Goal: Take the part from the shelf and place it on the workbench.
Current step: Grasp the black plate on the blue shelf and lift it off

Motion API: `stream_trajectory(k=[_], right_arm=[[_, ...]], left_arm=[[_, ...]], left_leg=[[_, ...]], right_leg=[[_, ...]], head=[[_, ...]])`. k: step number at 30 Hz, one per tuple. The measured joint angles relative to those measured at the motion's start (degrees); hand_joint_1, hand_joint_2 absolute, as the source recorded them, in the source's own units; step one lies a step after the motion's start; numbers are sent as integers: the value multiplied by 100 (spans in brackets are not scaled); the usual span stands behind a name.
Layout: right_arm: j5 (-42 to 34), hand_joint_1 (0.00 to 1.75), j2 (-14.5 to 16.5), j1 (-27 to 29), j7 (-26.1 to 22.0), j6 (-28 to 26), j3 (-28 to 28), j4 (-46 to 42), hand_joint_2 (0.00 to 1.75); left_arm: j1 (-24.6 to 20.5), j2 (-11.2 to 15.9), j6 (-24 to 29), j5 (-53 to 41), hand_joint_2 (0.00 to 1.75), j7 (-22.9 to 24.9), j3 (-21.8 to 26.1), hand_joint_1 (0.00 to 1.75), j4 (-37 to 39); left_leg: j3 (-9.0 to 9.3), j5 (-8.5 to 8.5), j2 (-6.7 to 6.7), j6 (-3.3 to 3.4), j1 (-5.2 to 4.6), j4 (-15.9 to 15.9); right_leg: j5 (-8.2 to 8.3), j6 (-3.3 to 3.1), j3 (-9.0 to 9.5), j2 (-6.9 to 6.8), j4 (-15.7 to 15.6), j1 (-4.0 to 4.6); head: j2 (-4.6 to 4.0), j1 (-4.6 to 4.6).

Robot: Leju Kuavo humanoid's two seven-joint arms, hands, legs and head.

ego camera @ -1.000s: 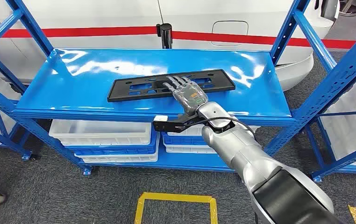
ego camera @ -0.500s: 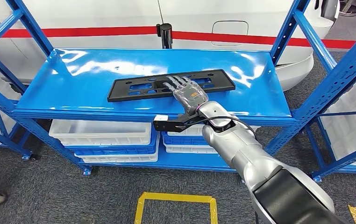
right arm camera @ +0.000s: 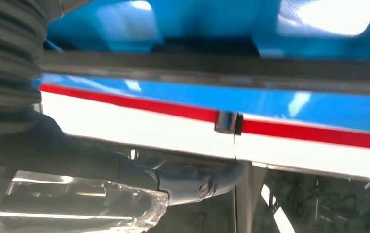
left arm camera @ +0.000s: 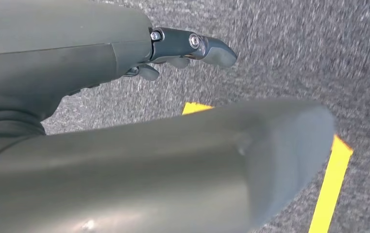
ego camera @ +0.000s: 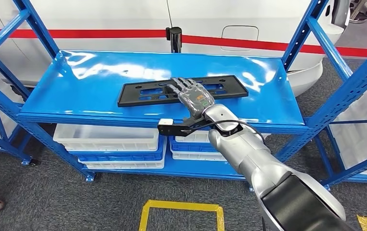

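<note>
Right robot hand (ego camera: pixel 194 94) hovers palm down above the black part (ego camera: pixel 143 91), fingers spread flat over its middle; no grip has closed, so it merely hovers there. Left robot hand (left arm camera: pixel 183 48) hangs over the grey floor (left arm camera: pixel 294 43) beside yellow tape (left arm camera: pixel 331 182); it is open.

Progress, as judged: early. The part lies flat on the shelf (ego camera: pixel 90 72), near the front edge. Grasping, lifting, carrying and setting down on the worktop all remain.

Materials, largest first: the shelf is glossy blue painted metal, throwing bright reflections. The white bins (ego camera: pixel 104 137) below look like plastic. The part is a long, thin, matt black plate with cut-out slots.
</note>
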Motion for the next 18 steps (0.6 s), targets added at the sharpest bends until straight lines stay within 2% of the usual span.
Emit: stream_trajectory(k=[2, 3, 4, 5, 6, 7, 8, 9, 11, 12, 14, 15, 17, 18], right_arm=[[-2, 0, -30, 16, -1, -1, 4, 5, 175], [-2, 0, -45, 36, -1, -2, 7, 11, 175], [-2, 0, -61, 52, -1, -3, 9, 16, 175], [-2, 0, -73, 58, -1, -4, 10, 21, 175], [-2, 0, -84, 55, -1, -5, 10, 25, 175], [-2, 0, -93, 45, -1, -7, 10, 27, 175], [-1, 0, -88, 37, -2, -8, 12, 28, 175], [-1, 0, -87, 37, -3, -9, 13, 30, 175], [1, 0, -86, 44, -5, -12, 15, 34, 175], [0, 0, -92, 48, -5, -13, 15, 35, 175], [-5, 0, -86, 34, -5, -15, 15, 34, 175], [-6, 0, -79, 31, -5, -15, 15, 34, 175], [-6, 0, -71, 42, -5, -14, 16, 36, 175], [-6, 0, -68, 56, -5, -14, 17, 36, 175]], left_arm=[[-4, 0, -8, -2, 0, -1, 1, 0, 0], [-4, -2, -11, -4, 0, 2, 1, 0, 0], [-2, -4, -14, -6, 0, 4, 1, 0, 0], [-1, -6, -14, -8, 0, 6, 2, 0, 0], [-1, -7, -13, -9, 0, 8, 2, 0, 0], [-2, -1, -12, -9, 0, 8, 3, 0, 0], [-5, 6, -12, -10, 0, 9, 4, 0, 0], [-9, 12, -11, -11, 0, 9, 5, 0, 0], [-11, 17, -11, -13, 0, 13, 6, 0, 0], [-12, 18, -10, -13, 0, 15, 6, 0, 0], [-17, 21, -10, -10, 0, 18, 9, 0, 0], [-21, 22, -11, -8, 0, 19, 11, 0, 0], [-22, 23, -13, -2, 0, 25, 18, 0, 0], [-18, 22, -14, 2, 0, 28, 23, 0, 0]], left_leg=[[16, -8, -8, -3, 5, -9], [26, -21, -18, -19, 10, -7], [42, -38, -31, -44, 22, -3], [66, -64, -42, -83, 44, 7], [89, -100, -48, -135, 61, 28], [97, -150, -50, -198, 64, 64], [102, -199, -46, -256, 61, 99], [102, -236, -43, -302, 54, 124], [116, -279, -34, -359, 75, 131], [128, -307, -31, -381, 102, 143], [20, -488, -36, -397, 132, 446], [-146, -642, -47, -388, 124, 788], [-650, -946, -65, -346, 72, 1648], [-868, -984, -68, -305, 39, 1941]], right_leg=[[-265, 5, -433, 4, 814, -34], [-308, 40, -570, 3, 1035, -58], [-250, 97, -580, 1, 1002, -87], [-97, 172, -452, -3, 703, -121], [96, 255, -241, -20, 253, -159], [246, 308, -24, -33, -160, -176], [339, 307, 131, -32, -464, -187], [357, 264, 205, -28, -592, -181], [302, 106, 204, 10, -568, -149], [278, 47, 215, 24, -549, -138], [237, -45, 262, 58, -541, -122], [215, -82, 291, 71, -542, -103], [172, -147, 338, 91, -541, -29], [149, -178, 363, 105, -541, 18]], head=[[1, 15], [0, 16], [0, 19], [0, 21], [0, 25], [1, 40], [1, 46], [1, 44], [1, 25], [1, 10], [1, -7], [1, -17], [1, -25], [1, -28]])
